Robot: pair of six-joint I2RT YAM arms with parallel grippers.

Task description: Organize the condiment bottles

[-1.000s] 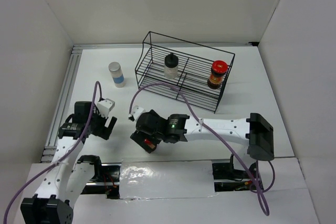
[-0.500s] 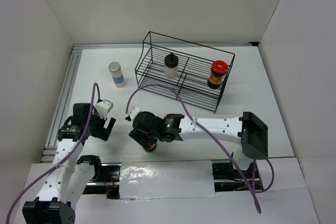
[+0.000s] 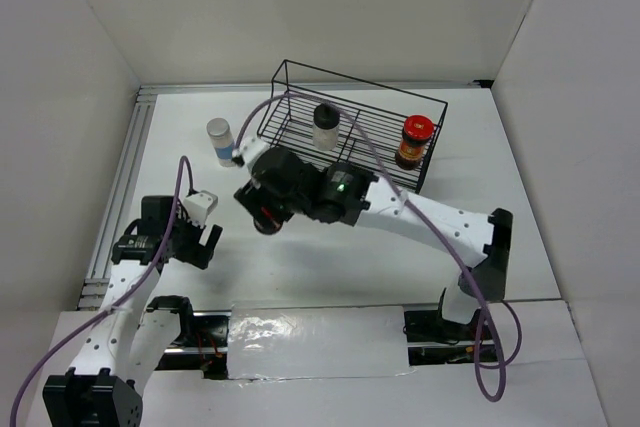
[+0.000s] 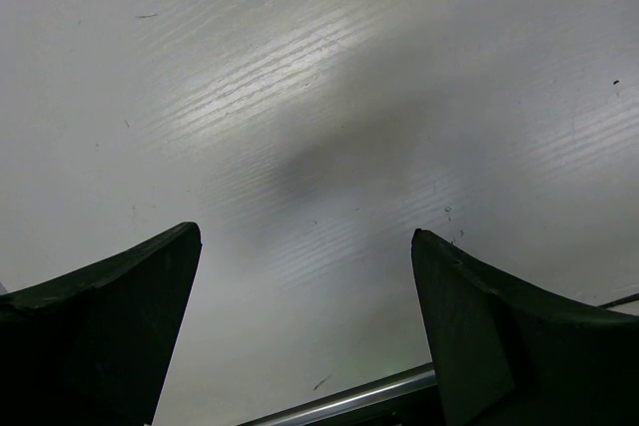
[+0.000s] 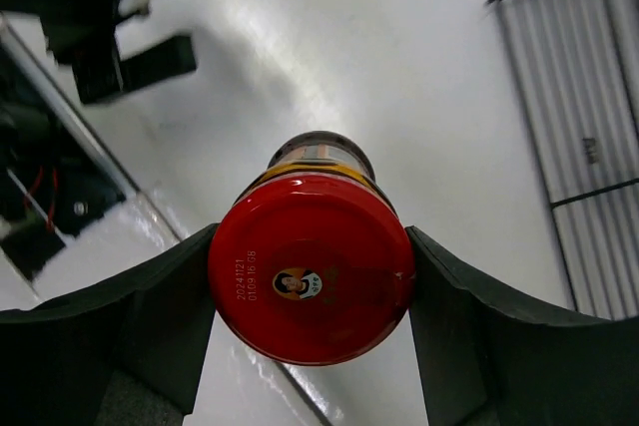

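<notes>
Right end effector (image 5: 312,294) clamps the round red-lidded glass jar (image 5: 312,264) between its fingers; left end effector (image 4: 305,236) gapes wide over the white surface (image 4: 329,97).

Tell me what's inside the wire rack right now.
The wire rack holds a whitish bottle with a black cap in its left section and a red-lidded jar at its right end. The right arm covers the rack's near left corner, hiding that part.

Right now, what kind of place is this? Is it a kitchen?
Probably a robot test booth, not a kitchen: plain white walls box in a white table, a left arm and right arm are mounted at its near edge, and a wire rack holds small jars.
</notes>
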